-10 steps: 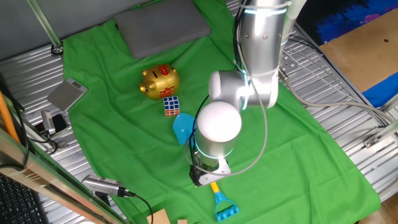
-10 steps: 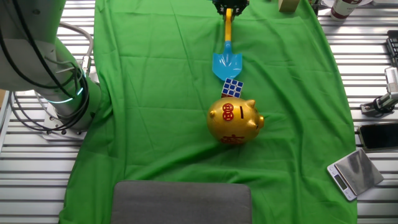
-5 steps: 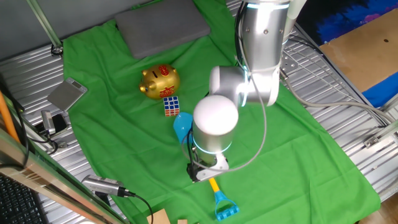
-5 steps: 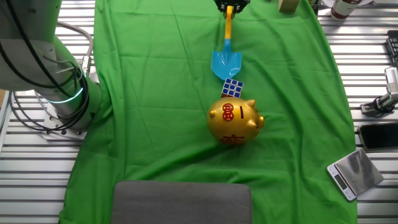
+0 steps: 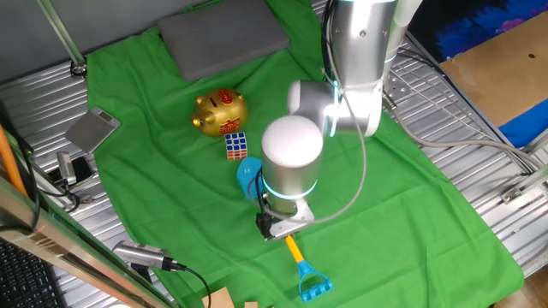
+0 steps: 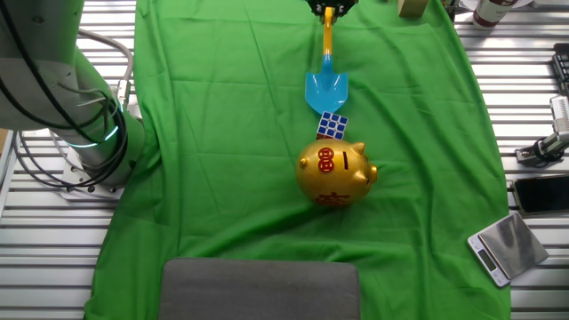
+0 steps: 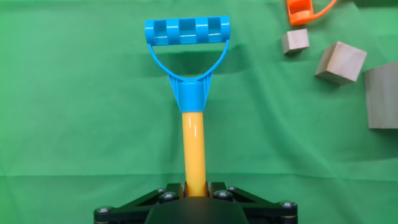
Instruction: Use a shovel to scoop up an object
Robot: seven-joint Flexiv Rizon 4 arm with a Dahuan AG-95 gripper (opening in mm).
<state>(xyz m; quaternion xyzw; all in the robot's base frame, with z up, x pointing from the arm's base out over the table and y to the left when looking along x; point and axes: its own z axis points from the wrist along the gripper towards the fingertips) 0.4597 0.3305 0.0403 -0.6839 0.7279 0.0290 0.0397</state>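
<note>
shovel (image 6: 326, 67): you see a light blue blade, a yellow shaft and a blue D-shaped end; it lies along the green cloth (image 6: 222, 133) with the blade toward the middle and the D-end toward the cloth's near edge in one fixed view; in the hand view the D-end points away from the fingers

gripper (image 7: 194, 190): your jaws are closed on the yellow shaft, the dark fingers pressing it from both sides; in one fixed view the arm's white wrist hides the middle of the shaft

object (image 6: 332, 125): a small cube of red, blue, white and yellow squares; it sits just beyond the blade's tip, so close that you cannot tell whether they touch; it lies near the middle of the cloth

piggy bank (image 6: 335, 174): round, gold with red marks; it stands right behind the cube, touching or nearly so, and blocks the way straight past the cube

open room: bare cloth lies to both sides of the blade and the cube; the cloth's side edges are well apart from them

grey pad (image 5: 224, 36): flat, at the far edge of the cloth, well apart from the piggy bank

wooden blocks (image 7: 341, 62): several beside the D-end in the hand view, near the cloth's edge, clear of the shaft; an orange piece (image 7: 305, 10) lies by them

scale (image 6: 499, 246): partly on the cloth's edge, partly over the metal table (image 6: 524, 116), near a corner
</note>
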